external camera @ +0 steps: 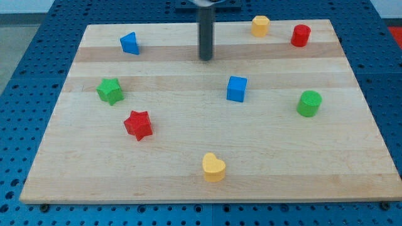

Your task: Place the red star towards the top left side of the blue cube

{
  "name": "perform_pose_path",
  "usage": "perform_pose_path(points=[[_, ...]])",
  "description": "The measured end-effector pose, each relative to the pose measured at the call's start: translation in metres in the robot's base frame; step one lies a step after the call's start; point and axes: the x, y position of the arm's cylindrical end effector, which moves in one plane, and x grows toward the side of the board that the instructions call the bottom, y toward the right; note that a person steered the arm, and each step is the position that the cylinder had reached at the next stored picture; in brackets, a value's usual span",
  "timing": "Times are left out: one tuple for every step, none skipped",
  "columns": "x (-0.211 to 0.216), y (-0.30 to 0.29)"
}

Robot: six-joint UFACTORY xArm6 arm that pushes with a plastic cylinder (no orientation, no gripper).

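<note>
The red star [138, 124] lies on the wooden board [207, 176] at the view's lower left. The blue cube [237, 88] sits near the board's middle, well to the right of and above the star. My tip [206, 59] is at the end of the dark rod near the view's top centre. It stands above and to the left of the blue cube, apart from it, and far from the red star. It touches no block.
A blue triangular block [129, 43] is at the top left and a green star [110, 91] at the left. A yellow heart [213, 167] is at the bottom centre. A green cylinder [309, 103] is at the right. A yellow block [260, 26] and a red cylinder [301, 35] are at the top right.
</note>
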Motion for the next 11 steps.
perform_pose_path(points=[[0.055,-0.049],[0.061,-0.054],[0.095,-0.075],[0.117,-0.095],[0.120,-0.102],[0.127,-0.130],[0.133,-0.144],[0.180,-0.165],[0.187,-0.166],[0.205,-0.115],[0.205,-0.111]])
